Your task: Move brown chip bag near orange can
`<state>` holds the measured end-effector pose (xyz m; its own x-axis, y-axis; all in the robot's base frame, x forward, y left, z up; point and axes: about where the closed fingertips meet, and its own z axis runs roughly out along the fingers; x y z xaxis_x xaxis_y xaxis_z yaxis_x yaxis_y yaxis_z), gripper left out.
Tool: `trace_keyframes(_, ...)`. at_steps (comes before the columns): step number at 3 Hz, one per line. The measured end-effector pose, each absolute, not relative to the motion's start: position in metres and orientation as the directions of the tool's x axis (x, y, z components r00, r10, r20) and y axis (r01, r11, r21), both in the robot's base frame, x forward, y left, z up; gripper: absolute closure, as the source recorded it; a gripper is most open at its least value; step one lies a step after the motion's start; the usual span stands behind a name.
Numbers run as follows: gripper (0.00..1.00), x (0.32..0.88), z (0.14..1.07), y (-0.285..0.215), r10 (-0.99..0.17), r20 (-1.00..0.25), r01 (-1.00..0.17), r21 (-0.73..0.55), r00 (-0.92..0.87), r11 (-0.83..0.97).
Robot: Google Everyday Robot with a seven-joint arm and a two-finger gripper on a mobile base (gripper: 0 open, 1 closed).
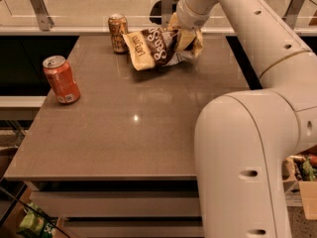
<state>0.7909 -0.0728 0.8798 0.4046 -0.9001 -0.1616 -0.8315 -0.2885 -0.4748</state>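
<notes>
The brown chip bag is dark brown with cream ends and white lettering. It hangs tilted a little above the far part of the table. My gripper is shut on the bag's right end. The orange can is amber with a darker pattern and a silver top. It stands upright at the table's far edge, just left of the bag's cream end.
A redder can with a white label patch stands upright near the table's left edge. The grey table reaches toward me. A rail with metal posts runs behind it. My arm's large white body fills the right.
</notes>
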Motion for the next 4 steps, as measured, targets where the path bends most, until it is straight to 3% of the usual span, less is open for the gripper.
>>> trace_keyframes(1, 1.0, 0.7911, 0.8788, -0.073, -0.9, -0.162, -0.832, -0.474, 0.404, -0.288)
trace_keyframes(2, 0.82, 0.792, 0.875, -0.071, -0.899, -0.163, -0.833, -0.47, 0.406, -0.29)
trace_keyframes(4, 0.35, 0.7932, 0.8698, -0.0682, -0.898, -0.166, -0.835, -0.465, 0.407, -0.293)
